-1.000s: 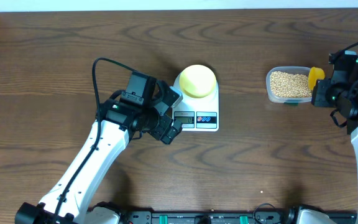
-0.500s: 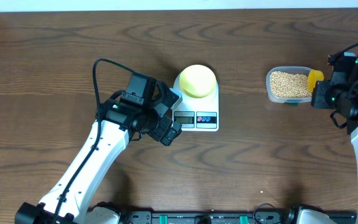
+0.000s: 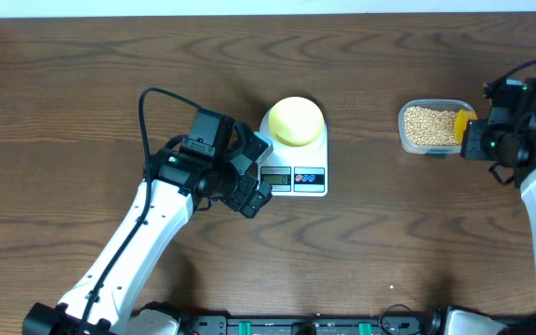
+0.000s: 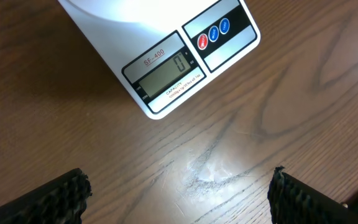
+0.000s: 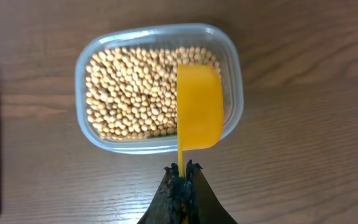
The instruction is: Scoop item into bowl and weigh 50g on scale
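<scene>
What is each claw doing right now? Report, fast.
Left claw: open, holding nothing, near the scale.
Right claw: closed on the yellow scoop, over the beans in the tub.

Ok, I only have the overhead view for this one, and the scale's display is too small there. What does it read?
Observer: In the left wrist view the display on the scale reads 0.
Operator: Is the right claw really gripping the scoop?
Observer: Yes, the right wrist view shows the right claw shut on the thin handle of the yellow scoop.
Operator: Any beans in it?
Observer: None show on it; it sits over the right side of the clear tub, above the beans.
</scene>
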Available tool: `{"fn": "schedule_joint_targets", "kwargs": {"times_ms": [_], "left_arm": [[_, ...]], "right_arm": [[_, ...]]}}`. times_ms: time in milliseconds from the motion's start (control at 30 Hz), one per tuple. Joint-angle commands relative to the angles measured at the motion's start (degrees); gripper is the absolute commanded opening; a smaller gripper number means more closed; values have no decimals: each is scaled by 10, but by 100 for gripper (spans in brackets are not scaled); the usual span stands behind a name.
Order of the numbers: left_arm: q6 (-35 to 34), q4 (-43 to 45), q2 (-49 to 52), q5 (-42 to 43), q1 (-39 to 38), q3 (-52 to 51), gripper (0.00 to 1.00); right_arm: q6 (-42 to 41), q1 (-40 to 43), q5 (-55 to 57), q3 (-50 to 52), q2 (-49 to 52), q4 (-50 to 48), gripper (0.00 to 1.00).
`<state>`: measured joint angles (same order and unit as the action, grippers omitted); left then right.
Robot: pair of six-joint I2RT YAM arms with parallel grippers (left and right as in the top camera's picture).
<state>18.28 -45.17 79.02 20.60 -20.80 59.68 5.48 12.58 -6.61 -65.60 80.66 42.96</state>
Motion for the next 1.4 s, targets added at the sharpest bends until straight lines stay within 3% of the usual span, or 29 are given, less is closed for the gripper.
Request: {"fn": "schedule_joint_targets", "kwargs": {"times_ms": [0, 400, 933, 1233, 1367], "left_arm": [[10, -2, -2, -8, -1, -1, 94], [10, -2, -2, -8, -1, -1, 94], [10, -2, -2, -8, -1, -1, 94], [10, -2, -2, -8, -1, -1, 94], [10, -2, -2, -8, -1, -1, 94]], "right_arm": [[4, -2, -4, -9, 20, -7, 1], [-29, -2, -29, -9, 74, -74, 1], [-29, -2, -125, -9, 126, -74, 1], [-84, 14, -139, -9, 126, -72, 1], [-84, 37, -212, -7, 127, -59, 1]]}}
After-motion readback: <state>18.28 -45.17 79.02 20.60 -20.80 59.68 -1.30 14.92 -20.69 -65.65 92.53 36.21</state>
